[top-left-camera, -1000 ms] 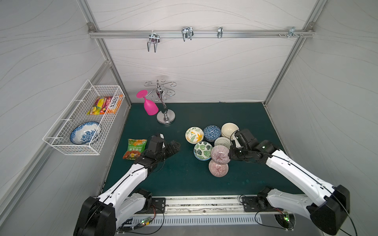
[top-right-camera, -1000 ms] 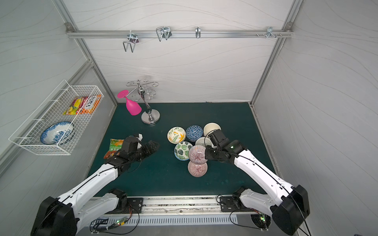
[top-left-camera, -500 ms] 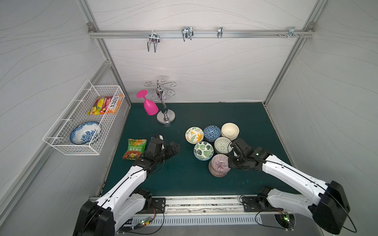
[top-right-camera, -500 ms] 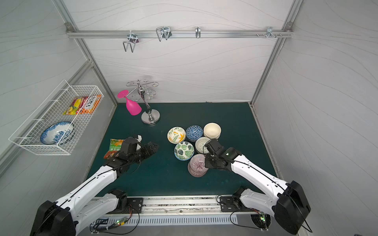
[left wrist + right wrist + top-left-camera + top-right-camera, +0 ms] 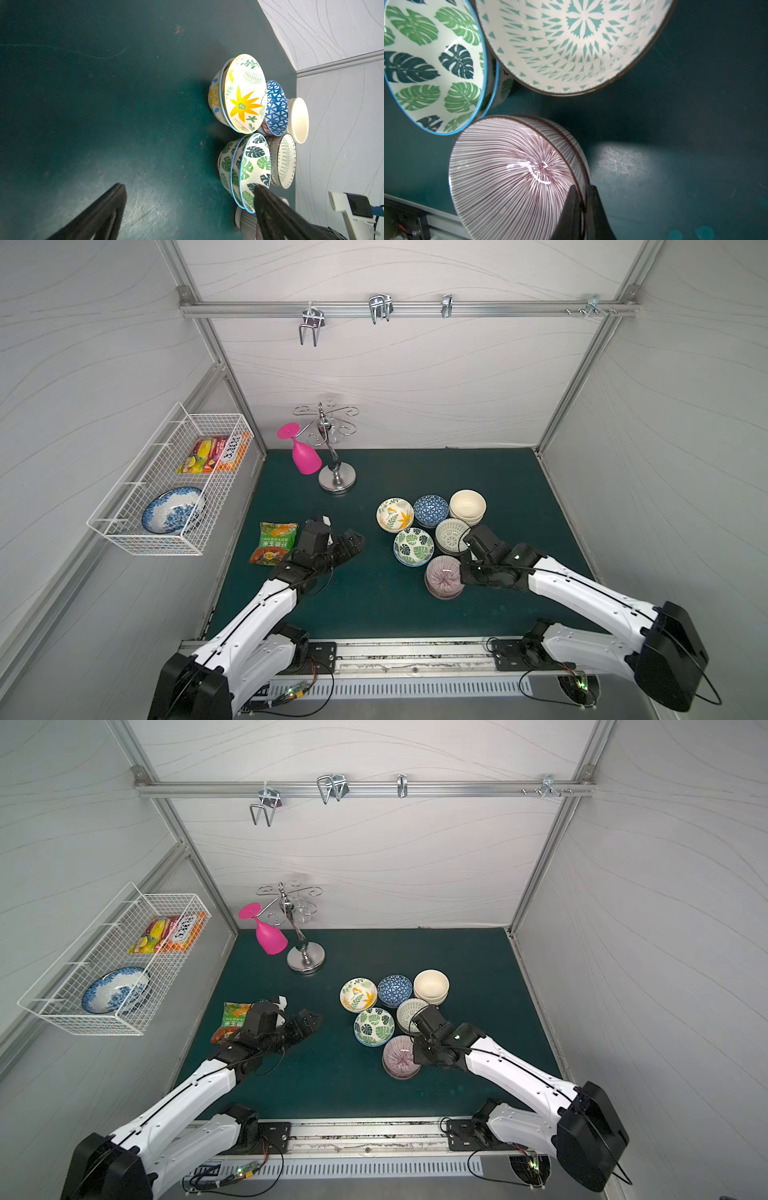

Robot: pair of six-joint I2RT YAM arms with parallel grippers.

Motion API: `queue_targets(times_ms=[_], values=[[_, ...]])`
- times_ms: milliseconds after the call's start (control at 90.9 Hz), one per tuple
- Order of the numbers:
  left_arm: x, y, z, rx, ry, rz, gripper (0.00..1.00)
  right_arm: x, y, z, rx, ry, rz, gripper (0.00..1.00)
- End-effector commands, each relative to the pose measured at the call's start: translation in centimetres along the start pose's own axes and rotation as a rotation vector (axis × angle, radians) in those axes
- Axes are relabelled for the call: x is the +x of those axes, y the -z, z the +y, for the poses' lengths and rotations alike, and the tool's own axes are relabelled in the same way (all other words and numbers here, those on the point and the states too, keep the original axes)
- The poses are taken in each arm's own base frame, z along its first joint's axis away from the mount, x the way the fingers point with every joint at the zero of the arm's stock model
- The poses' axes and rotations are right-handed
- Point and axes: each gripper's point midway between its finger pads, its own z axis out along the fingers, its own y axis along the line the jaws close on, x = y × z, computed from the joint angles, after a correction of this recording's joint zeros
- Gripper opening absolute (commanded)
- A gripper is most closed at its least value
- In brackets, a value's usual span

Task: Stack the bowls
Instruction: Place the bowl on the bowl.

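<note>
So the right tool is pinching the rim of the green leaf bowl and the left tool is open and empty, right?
Not the green leaf bowl: the right wrist view shows the right tool pinching the rim of the pink striped bowl. The left tool is open and empty, as you said.
</note>
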Motion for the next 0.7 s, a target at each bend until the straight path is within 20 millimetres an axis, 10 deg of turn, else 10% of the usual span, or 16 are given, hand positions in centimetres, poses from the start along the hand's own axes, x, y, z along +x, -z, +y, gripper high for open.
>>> queue_targets(times_ms=[0,110,418,693], values=[[-0.7,0.3,-0.2,0.006,-0.001,-0.03,1.0,-1.4,0.4,1.3,-0.015,0.007,-0.044,0.03],[-0.7,0.4,-0.3,0.006,0.0,-0.03,1.0,-1.3,0.3,1.6,0.0,0.021,-0.036,0.15],[-0.5,0.5,-0.1,0.0,0.0,-0.025,1.0,-2.4,2.5,0.4,0.051,-0.01,-0.134,0.9],[-1.4,0.8,0.0,-0.057,-0.001,-0.041,1.0,-6.5,7.7,-3.1,0.183,-0.043,-0.456,0.99]])
